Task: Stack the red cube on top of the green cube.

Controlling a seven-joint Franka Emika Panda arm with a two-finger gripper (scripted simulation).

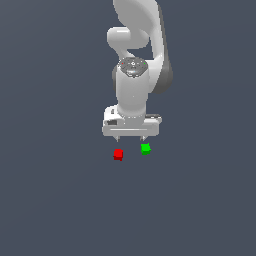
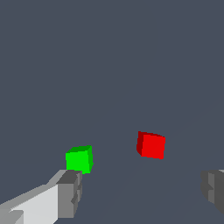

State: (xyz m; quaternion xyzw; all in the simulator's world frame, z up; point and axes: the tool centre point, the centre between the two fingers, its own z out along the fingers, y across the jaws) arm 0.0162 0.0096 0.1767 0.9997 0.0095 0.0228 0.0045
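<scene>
- My pincer (image 1: 130,137) hangs fingers-down above the flat grey surface (image 1: 60,200). The jaws stand wide apart and hold nothing.
- In the wrist view, one grey fingertip (image 2: 70,192) shows at one side of the frame and the other at the opposite edge. Open floor lies between them.
- The green cube (image 1: 145,148) rests on the surface, just past one fingertip in the wrist view. No contact with the finger is visible.
- The red cube (image 1: 118,154) rests on the surface near the green cube, apart from it, toward the exterior view's left. Its edges sit slightly turned relative to the green cube's.
- Neither cube is stacked; both lie flat on the surface.
- Behind the pincer, my white arm (image 1: 134,50) rises out of the exterior view's top.
</scene>
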